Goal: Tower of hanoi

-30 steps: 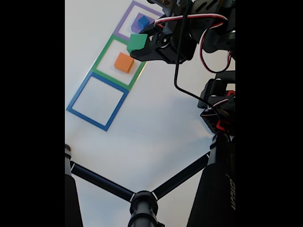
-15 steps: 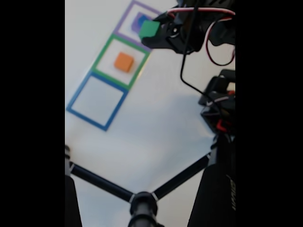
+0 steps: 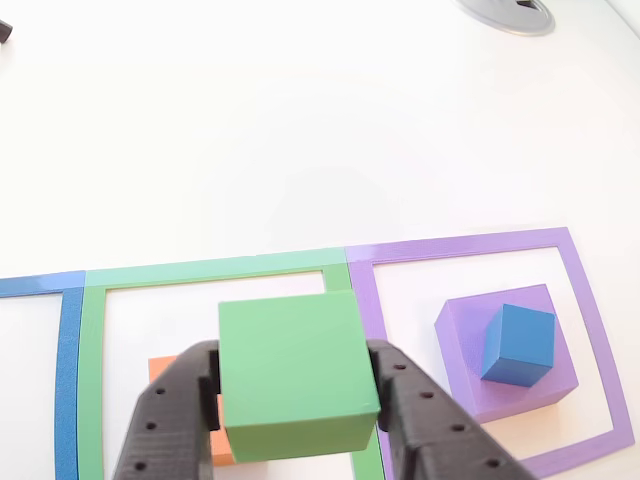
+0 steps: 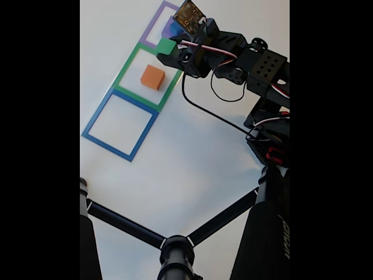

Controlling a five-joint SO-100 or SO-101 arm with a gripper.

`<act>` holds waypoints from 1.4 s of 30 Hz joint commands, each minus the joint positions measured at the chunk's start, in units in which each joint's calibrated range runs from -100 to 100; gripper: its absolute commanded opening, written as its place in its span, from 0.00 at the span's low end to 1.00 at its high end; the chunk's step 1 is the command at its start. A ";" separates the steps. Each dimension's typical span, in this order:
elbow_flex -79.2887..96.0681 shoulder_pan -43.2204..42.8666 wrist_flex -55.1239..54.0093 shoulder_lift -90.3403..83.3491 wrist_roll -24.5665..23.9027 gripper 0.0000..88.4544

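Observation:
My gripper [image 3: 297, 420] is shut on a green cube [image 3: 295, 373], held above the table between its two black fingers [image 3: 175, 420]. In the fixed view the gripper [image 4: 175, 51] carries the green cube [image 4: 166, 46] over the border between the green square outline [image 4: 127, 65] and the purple square outline [image 4: 152, 25]. An orange block [image 4: 152, 77] lies inside the green outline; its corner [image 3: 160, 370] peeks out behind my left finger. A small blue cube [image 3: 518, 344] sits on a larger purple block [image 3: 460, 330] inside the purple outline [image 3: 590, 310].
A blue square outline [image 4: 119, 125] lies nearest the camera stand. Black tripod legs [image 4: 140, 230] cross the foreground of the fixed view, and the arm's base [image 4: 271, 140] stands at the right. A grey round fitting [image 3: 505, 12] sits at the table's far edge.
The arm has swung and lowered with the green cube still gripped: the cube moved from over the purple outline back toward the border with the green outline, and the wrist has turned downward.

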 commanded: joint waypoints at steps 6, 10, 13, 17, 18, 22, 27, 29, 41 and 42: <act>9.34 -4.79 -33.98 15.81 0.54 0.08; 10.07 -6.42 -43.70 23.72 0.54 0.08; 9.89 -6.61 -48.15 28.40 0.54 0.08; 9.52 -6.61 -51.96 32.84 0.54 0.08; 9.52 -6.61 -52.85 33.73 0.54 0.08; 9.34 -6.71 -55.60 36.80 0.54 0.08; 9.34 -7.67 -58.28 39.47 0.54 0.08; 9.16 -8.15 -58.76 40.27 0.54 0.08; 6.07 -8.24 -60.95 45.68 0.54 0.08; 5.89 -8.24 -61.03 46.01 0.54 0.08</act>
